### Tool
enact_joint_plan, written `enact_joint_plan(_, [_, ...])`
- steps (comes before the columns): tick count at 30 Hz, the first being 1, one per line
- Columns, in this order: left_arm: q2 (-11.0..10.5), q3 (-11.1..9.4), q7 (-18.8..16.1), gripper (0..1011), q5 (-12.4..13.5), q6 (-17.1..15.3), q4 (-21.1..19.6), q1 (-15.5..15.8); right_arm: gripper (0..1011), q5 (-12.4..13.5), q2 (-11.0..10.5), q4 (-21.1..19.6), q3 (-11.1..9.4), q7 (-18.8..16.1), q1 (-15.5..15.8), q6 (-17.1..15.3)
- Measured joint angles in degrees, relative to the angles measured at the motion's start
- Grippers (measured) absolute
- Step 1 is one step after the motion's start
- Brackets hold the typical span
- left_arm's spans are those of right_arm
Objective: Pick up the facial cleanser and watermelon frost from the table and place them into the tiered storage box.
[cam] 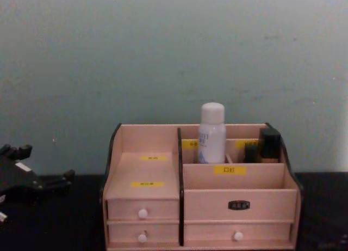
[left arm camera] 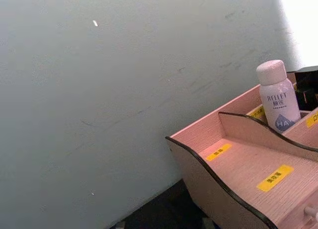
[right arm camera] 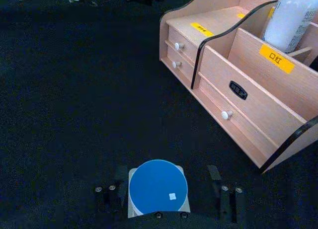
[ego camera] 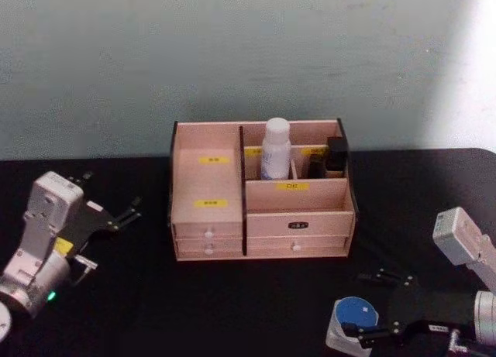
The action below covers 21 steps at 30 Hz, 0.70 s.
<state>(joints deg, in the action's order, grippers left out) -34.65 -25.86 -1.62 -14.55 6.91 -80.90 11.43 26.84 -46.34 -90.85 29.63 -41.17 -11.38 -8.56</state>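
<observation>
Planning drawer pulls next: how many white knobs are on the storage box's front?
3. On the tiered storage box, the upper left knob and lower left knob are stacked; the lower right knob sits under a dark plate. None seem hidden.

small dark bottles (ego camera: 335, 157), black table (ego camera: 155, 310), pale green wall (ego camera: 232, 55).

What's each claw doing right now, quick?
Left claw: open, empty.
Right claw: open, straddling the watermelon frost, not gripping it.
</observation>
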Motion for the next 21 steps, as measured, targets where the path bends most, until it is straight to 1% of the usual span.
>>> enact_joint_plan(21, [0.0, 0.0, 0.0, 1001, 0.0, 0.0, 0.0, 0.0, 1000, -0.82, 0.4, 0.56, 0.78, 0.74, -0.42, -0.56])
